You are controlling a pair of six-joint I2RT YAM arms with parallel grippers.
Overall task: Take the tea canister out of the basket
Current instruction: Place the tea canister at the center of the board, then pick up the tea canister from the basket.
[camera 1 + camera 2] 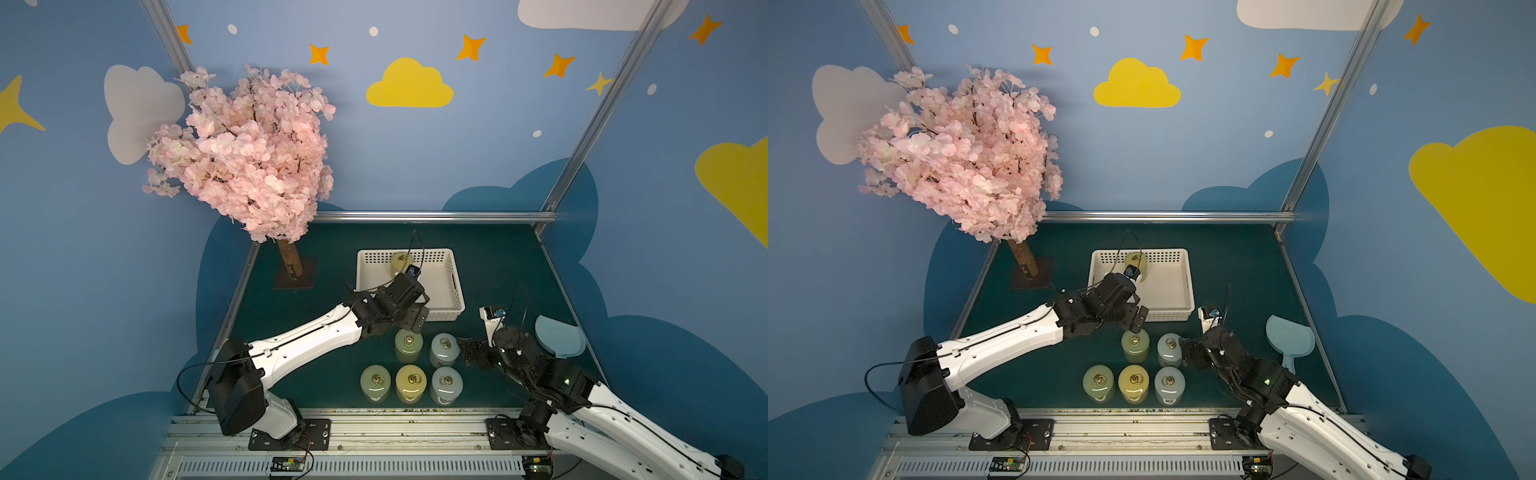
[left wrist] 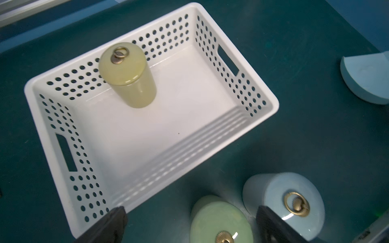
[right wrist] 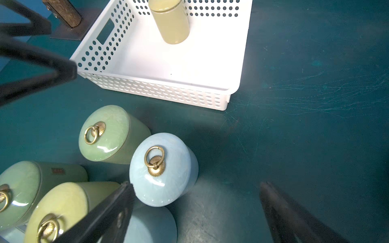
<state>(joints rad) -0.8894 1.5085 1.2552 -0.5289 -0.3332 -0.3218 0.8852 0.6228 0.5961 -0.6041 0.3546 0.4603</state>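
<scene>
One canister (image 2: 128, 73) in basket (image 2: 168, 130), five outside; left gripper (image 2: 190, 210), right gripper (image 3: 196, 185) gaping, empty

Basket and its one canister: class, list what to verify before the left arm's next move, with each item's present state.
1. Pale yellow-green cylindrical lidded canister upright inside white perforated plastic basket: ok.
2. Left tool open: ok.
3. Left tool lined up over canister: not ok, it hangs at the near wall.
4. Gap between canister and far wall for a finger: cannot tell.
5. Right tool open, clear of basket: ok.
</scene>
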